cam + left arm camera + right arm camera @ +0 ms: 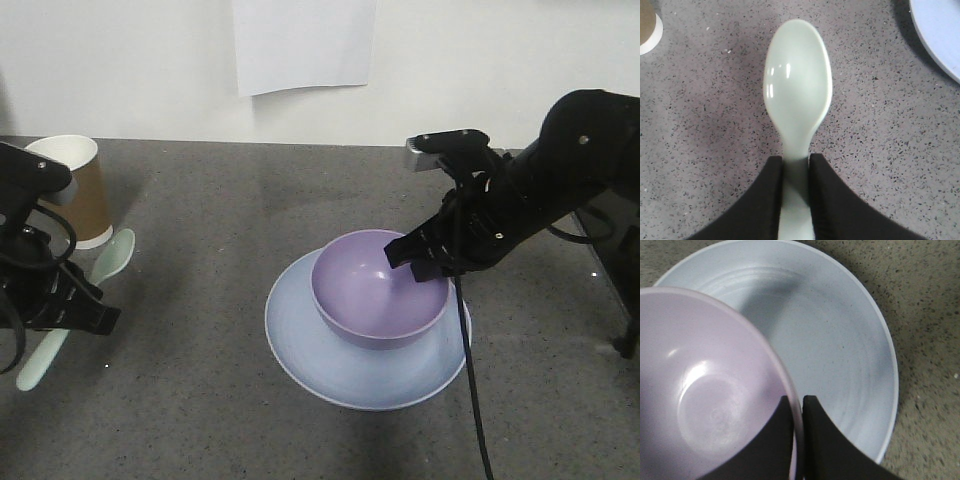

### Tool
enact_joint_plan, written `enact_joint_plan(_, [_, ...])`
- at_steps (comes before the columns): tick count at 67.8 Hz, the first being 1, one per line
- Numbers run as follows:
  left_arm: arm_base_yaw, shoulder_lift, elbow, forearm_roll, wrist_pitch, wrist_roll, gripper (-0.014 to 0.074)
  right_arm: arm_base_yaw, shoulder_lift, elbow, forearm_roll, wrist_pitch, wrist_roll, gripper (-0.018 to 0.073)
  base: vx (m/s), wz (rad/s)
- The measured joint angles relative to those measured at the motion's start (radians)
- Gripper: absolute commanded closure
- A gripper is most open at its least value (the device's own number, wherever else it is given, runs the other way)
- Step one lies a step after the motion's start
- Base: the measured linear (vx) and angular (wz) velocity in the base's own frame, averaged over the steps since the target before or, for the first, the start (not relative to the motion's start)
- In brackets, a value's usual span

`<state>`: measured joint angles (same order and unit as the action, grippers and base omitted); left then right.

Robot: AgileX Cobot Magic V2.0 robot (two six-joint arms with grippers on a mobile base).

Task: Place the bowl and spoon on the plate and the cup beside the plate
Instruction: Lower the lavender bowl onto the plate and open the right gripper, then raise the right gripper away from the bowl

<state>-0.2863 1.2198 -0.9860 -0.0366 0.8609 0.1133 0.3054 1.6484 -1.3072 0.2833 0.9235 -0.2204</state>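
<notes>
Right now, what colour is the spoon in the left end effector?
The spoon is pale mint green; the left wrist view shows it best.

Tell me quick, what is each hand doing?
Left hand: closed on the spoon handle.
Right hand: closed on the bowl rim.

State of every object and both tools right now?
bowl: upright, empty, on or just over plate, rim in right tool
plate: flat on table, nothing else on it
spoon: hollow-up above table, handle in left tool
cup: upright on table, untouched
left tool: shut on spoon
right tool: shut on bowl
</notes>
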Motion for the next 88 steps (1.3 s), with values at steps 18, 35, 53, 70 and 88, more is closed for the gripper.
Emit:
enact_joint_plan(18, [0.0, 0.0, 0.0, 0.0, 0.0, 0.0, 0.0514, 0.0, 0.124, -0.032, 0.0, -0.036, 0.008, 0.0541, 0.0, 0.0])
enact_joint_plan(35, [0.0, 0.0, 0.0, 0.0, 0.0, 0.0, 0.0514, 0.0, 0.153, -0.034, 0.001, -0.057, 0.02, 0.0355, 0.0, 0.0])
enact_joint_plan(53, [0.0, 0.0, 0.0, 0.0, 0.0, 0.0, 0.0514, 0.0, 0.139, -0.034, 0.001, -0.061, 0.023, 0.0141, 0.0, 0.0])
enact_joint_plan(70, [0.0, 0.0, 0.0, 0.0, 0.0, 0.0, 0.0514, 0.0, -0.015, -0.034, -0.031, -0.007, 0.037, 0.0159, 0.0, 0.0])
enact_joint_plan(88, [0.0, 0.0, 0.0, 0.0, 0.0, 0.0, 0.0514, 0.0, -0.289, 0.023, -0.089, 0.08, 0.079, 0.0221, 0.0, 0.0])
